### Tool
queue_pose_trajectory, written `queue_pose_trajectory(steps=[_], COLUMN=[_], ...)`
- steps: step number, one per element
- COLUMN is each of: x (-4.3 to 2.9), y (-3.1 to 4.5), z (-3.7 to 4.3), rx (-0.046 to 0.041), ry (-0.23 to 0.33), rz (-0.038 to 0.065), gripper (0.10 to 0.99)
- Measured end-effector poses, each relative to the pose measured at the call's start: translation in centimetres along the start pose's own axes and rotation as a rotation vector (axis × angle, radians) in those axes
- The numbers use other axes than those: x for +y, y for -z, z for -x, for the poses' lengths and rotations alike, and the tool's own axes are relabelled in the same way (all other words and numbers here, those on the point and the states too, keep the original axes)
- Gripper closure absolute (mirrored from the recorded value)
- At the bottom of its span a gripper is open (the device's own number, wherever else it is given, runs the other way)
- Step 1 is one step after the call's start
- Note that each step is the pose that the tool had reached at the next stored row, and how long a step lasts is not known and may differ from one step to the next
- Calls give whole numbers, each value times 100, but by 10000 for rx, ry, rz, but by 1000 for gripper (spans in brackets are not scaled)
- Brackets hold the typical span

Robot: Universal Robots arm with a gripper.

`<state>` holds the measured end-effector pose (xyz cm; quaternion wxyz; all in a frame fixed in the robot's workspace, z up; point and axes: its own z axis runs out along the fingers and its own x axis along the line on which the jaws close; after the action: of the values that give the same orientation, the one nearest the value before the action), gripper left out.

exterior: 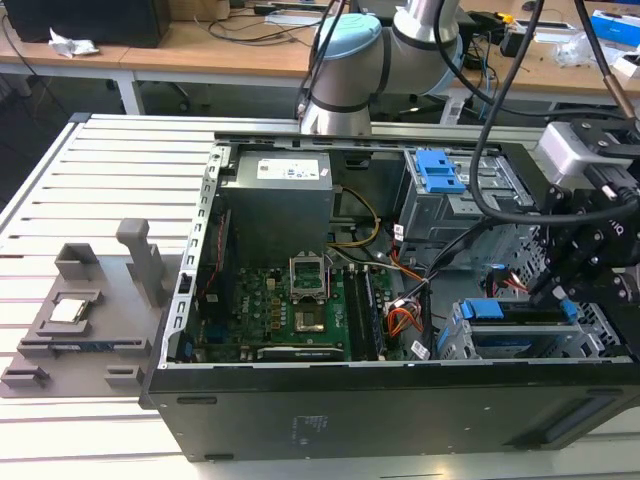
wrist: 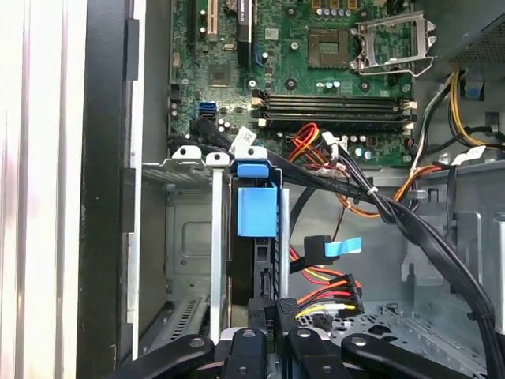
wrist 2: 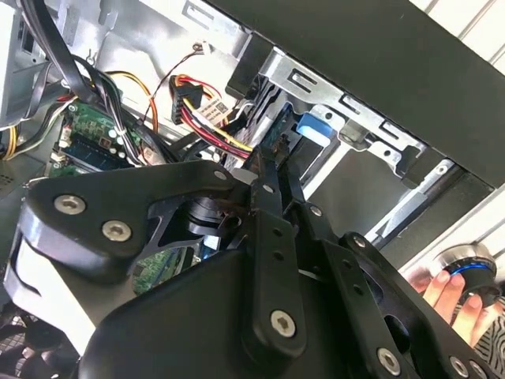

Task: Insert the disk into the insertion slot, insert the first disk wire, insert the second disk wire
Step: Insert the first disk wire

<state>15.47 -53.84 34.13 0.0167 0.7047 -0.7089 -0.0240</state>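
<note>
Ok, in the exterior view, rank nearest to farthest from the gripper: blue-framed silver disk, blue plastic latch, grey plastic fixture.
1. Blue-framed silver disk, beside the gripper.
2. Blue plastic latch, atop the taller bay.
3. Grey plastic fixture, exterior view's left.

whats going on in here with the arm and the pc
A robot arm reaches into an open computer case. Its end effector is right at the disk, whose blue carrier sits in the insertion slot, the low grey cage. Coloured wires lie beside it.
</note>
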Motion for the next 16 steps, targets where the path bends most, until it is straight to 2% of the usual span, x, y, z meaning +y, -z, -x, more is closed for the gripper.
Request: queue_pose_trajectory(steps=[7, 11, 16], x=[-21, 9, 13], y=[-25, -50, -61], z=[0, -4, -5], rx=[-1, 0, 1], ry=[-21, -18, -20], rz=[0, -1, -1], gripper=[914, 914, 914])
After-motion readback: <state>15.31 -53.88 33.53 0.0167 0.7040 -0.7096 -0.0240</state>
